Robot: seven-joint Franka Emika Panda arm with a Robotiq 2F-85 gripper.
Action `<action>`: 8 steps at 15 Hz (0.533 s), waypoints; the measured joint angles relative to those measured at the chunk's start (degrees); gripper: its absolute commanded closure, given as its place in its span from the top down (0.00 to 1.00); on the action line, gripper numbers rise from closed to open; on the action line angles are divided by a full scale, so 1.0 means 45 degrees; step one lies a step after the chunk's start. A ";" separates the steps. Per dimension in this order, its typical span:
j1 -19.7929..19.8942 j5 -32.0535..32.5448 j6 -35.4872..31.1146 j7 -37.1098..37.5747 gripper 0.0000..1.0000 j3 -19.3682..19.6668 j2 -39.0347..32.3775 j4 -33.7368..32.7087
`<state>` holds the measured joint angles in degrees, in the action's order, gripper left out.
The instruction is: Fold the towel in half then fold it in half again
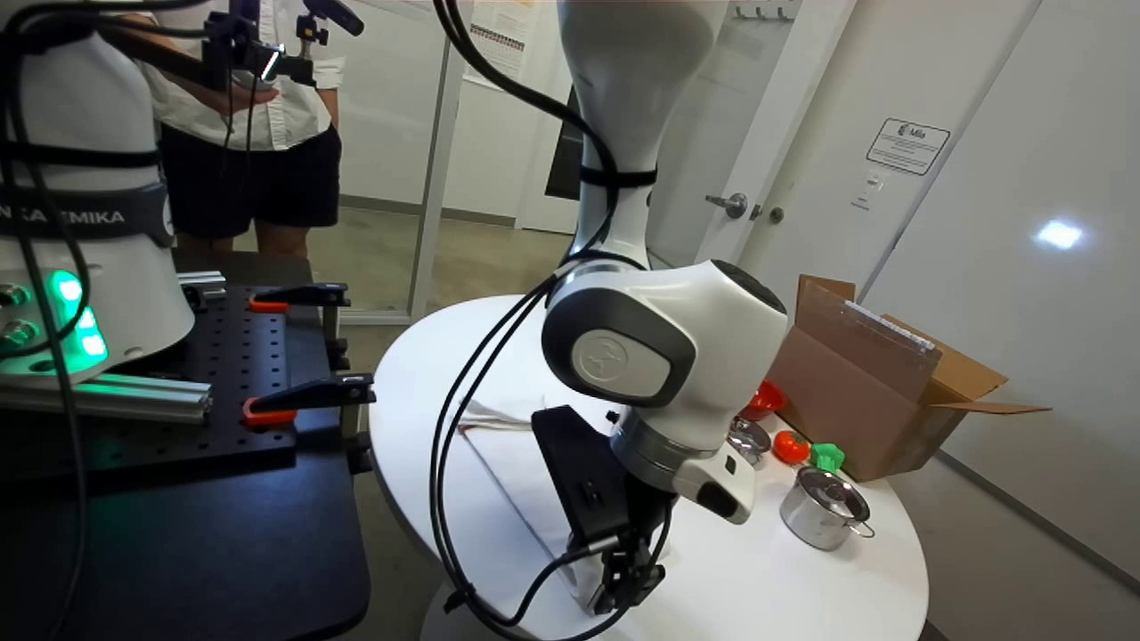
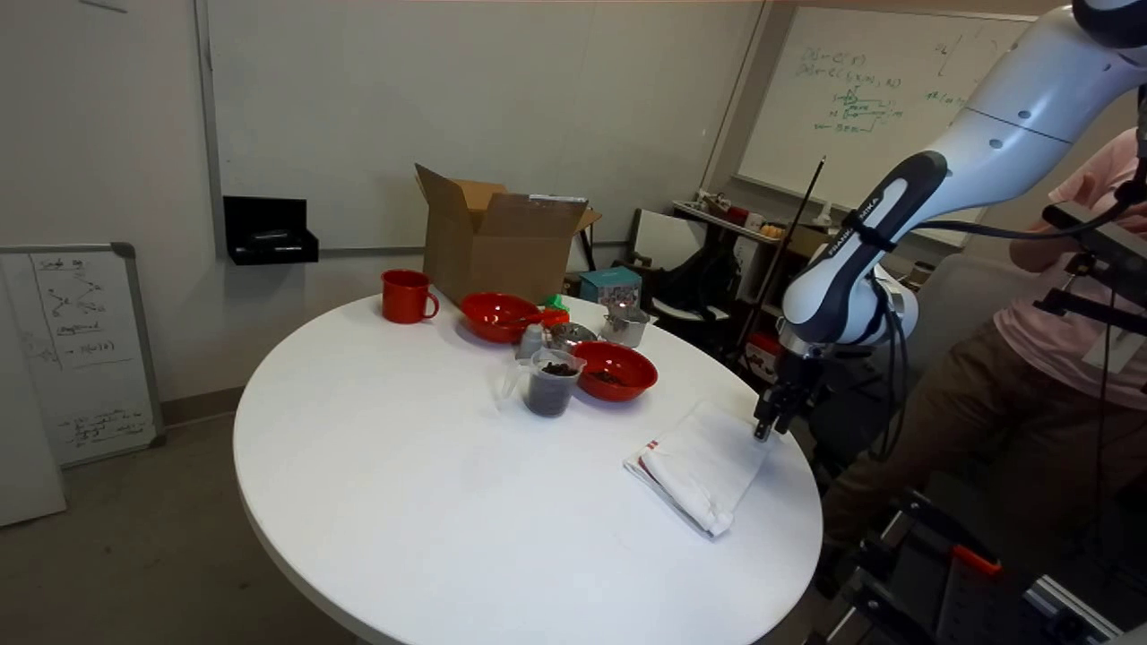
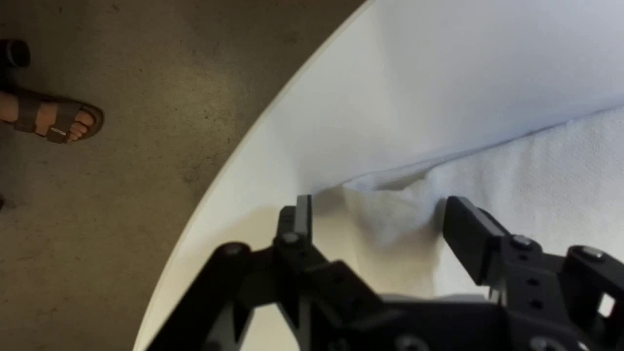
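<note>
Released: in the wrist view the claw (image 3: 378,212) has its fingers (image 3: 470,239) well apart, a raised, crumpled edge of the towel (image 2: 708,470) standing between them. One finger is beyond the cloth, over bare counter (image 2: 403,475); the other overlaps the cloth. Whether either touches fabric: cannot tell.

Towel lies folded in layers on the round white counter, near the rim, below the claw; red striping shows at a corner of the end farther from the claw. Wrist view crops the cloth at right; lower down, the dark claw body hides part of it.

In an exterior view the robot arm (image 1: 614,356) covers much of the towel, and fingertips are hard to make out. A red bowl (image 1: 764,401) is partly hidden there.

Dark contents of the clear measuring cup (image 2: 550,392): unidentifiable. Person in a pink shirt (image 2: 1066,313): cut off by the frame edge.
</note>
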<state>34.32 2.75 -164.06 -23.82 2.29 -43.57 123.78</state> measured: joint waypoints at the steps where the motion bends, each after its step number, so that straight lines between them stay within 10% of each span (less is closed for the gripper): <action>1: 0.0037 0.0000 0.0000 -0.0010 0.33 -0.0052 -0.0001 0.0000; 5: 0.0232 0.0000 0.0000 -0.0134 0.02 -0.0321 -0.0002 0.0001; 8: 0.0444 -0.0001 0.0000 -0.0299 0.00 -0.0589 -0.0001 0.0001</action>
<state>36.32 2.75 -164.06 -25.16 -0.36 -43.57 123.78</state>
